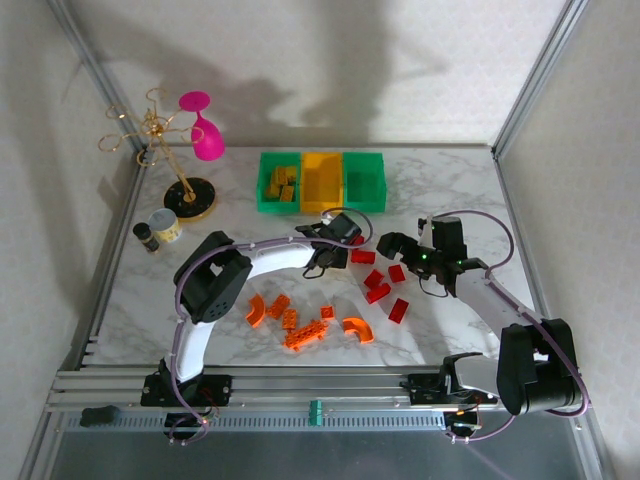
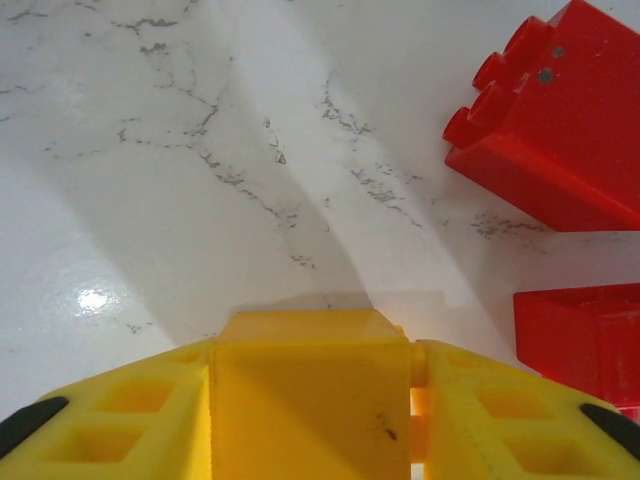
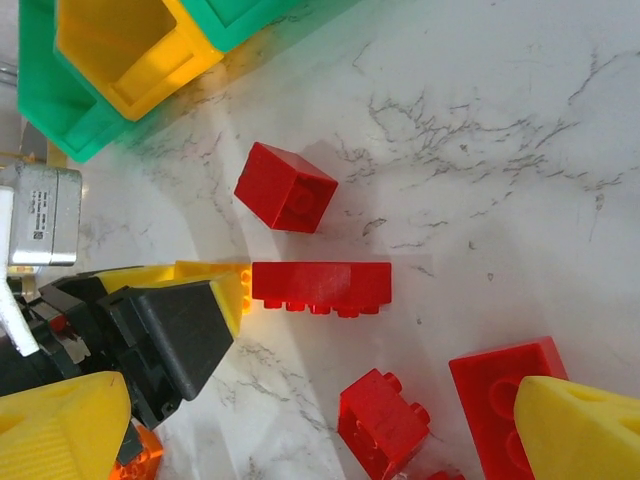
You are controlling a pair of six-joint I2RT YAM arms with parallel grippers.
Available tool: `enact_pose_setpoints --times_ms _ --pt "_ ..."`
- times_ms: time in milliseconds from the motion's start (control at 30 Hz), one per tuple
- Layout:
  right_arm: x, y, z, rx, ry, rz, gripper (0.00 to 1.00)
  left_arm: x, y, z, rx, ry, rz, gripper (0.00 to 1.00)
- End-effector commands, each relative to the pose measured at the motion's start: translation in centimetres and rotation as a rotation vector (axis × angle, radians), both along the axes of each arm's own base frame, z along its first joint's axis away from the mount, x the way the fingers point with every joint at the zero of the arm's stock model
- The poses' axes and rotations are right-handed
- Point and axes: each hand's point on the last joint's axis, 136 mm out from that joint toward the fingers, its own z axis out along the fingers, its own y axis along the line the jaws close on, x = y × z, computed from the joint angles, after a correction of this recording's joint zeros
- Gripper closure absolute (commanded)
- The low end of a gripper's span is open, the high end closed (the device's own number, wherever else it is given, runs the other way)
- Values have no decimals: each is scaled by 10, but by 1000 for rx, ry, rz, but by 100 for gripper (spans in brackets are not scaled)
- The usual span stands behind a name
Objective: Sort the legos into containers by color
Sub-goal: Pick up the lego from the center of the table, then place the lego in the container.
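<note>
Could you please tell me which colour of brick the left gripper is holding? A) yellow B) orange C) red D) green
A: in the left wrist view a yellow brick sits clamped between the fingers of the left gripper, while red bricks lie apart to its right.

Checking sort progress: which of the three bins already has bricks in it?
The left green bin, holding several yellowish bricks. The yellow-orange middle bin and the right green bin look empty.
</note>
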Motion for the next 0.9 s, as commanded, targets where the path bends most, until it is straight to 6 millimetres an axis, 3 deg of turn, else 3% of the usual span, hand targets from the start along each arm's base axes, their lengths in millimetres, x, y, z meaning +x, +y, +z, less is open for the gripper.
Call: enact_pose_setpoints --times_ms 0,100,267,467,633,867 --pt "0 6 4 23 -24 50 1 4 12 24 -10 -46 28 59" --pt "2 9 8 23 -38 65 1 10 26 48 -28 -88 67 60" --pt "3 32 19 26 -72 117 1 31 63 91 -62 -178 167 60" --pt "3 64 23 29 -87 157 1 83 124 122 -55 -266 337 61" --pt "5 81 23 22 -91 183 1 138 151 130 -63 -311 428 62" --pt "12 88 21 -8 -93 197 1 202 162 122 -63 -369 486 60"
